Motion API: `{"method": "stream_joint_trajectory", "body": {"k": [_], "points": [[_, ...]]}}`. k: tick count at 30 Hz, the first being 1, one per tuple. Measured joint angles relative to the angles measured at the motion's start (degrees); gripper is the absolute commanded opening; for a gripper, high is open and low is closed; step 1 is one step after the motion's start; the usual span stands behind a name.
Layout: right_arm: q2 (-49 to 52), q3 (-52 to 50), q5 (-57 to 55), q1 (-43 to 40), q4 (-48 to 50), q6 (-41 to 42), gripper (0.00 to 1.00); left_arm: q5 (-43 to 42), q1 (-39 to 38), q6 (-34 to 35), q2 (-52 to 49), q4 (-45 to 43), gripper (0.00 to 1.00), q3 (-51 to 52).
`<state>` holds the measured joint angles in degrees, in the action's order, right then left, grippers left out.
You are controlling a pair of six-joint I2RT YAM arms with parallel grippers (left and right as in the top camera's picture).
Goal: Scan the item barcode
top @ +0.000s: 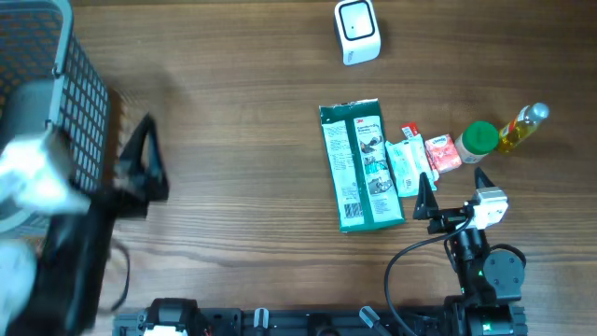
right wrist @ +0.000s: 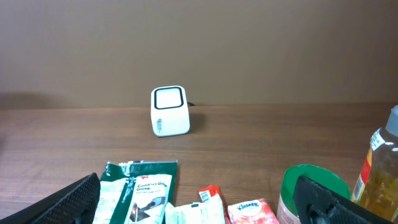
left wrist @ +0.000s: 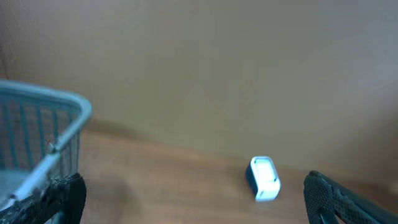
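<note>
On the wooden bench (top: 233, 140), the green packet (top: 360, 166) lies just ahead and left of the nearer right gripper (top: 454, 189), jaws apart, lengthwise toward the scanner (top: 357, 33).

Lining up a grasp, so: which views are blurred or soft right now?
Overhead: left arm smeared, the rest sharp. Left wrist: whole frame soft, scanner fuzzy. Right wrist: crisp, green packet print clear.

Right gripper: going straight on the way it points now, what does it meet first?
Likely none of the packets: the open right gripper points level and would pass over them; depth is unclear.
</note>
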<state>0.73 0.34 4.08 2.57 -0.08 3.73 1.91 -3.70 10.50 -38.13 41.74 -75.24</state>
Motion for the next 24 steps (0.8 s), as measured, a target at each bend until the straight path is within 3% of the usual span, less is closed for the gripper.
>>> {"method": "stream_joint_trajectory", "body": {"k": [5,14,19,24], "points": [[0.0,0.0,0.0,0.0,0.0,0.0,1.0,0.0,0.6,0.0,10.2,-0.3,1.0,2.5],[0.0,0.0,0.0,0.0,0.0,0.0,1.0,0.0,3.0,0.0,32.2,4.9,1.0,29.1],[0.0,0.0,0.0,0.0,0.0,0.0,1.0,0.0,3.5,-0.3,37.3,-14.2,1.0,39.1],[0.0,0.0,0.0,0.0,0.0,0.0,1.0,-1.1,3.5,-0.4,37.5,-46.4,1.0,49.5]]}}
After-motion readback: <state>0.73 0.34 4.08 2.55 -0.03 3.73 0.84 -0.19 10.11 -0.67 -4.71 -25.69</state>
